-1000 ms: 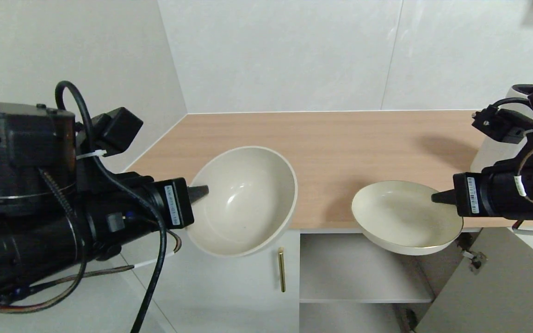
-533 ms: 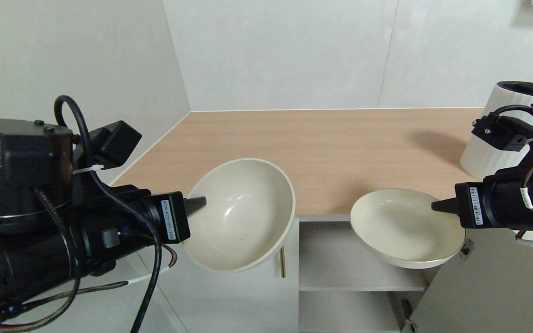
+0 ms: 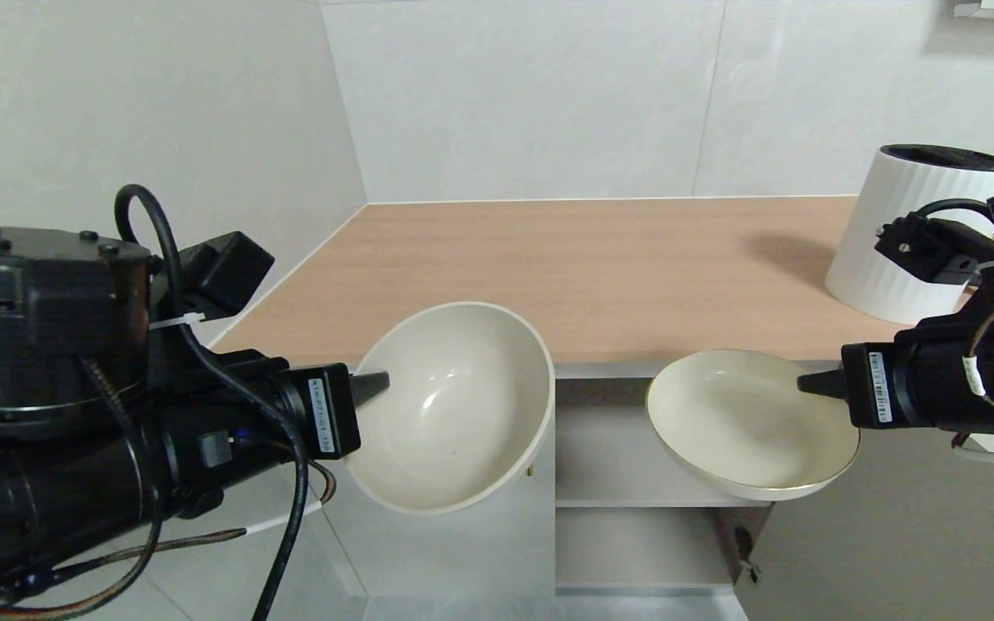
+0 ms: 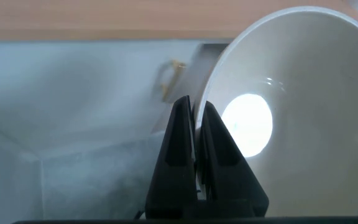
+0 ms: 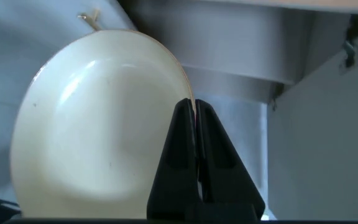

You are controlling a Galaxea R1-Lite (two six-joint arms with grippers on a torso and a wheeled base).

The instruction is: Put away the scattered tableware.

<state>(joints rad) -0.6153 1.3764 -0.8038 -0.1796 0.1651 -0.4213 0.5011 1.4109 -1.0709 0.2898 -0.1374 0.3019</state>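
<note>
Two pieces of tableware hang just before the light wooden countertop (image 3: 583, 276): one deep round cream bowl (image 3: 454, 405) and one shallow round cream dish (image 3: 747, 423). There are two black grippers, the left gripper (image 3: 372, 384) pinching the bowl's rim and the right gripper (image 3: 812, 382) the dish's. On the countertop stands one white ribbed cylindrical container (image 3: 911, 224); below it are one open white cabinet (image 3: 618, 448) and one slim brass handle (image 4: 166, 84).

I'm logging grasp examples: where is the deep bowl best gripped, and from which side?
Pinch the deep bowl at its thin rim, one finger inside, one outside, from the robot's left, as the left gripper does. Its round body looks too wide to span.
</note>
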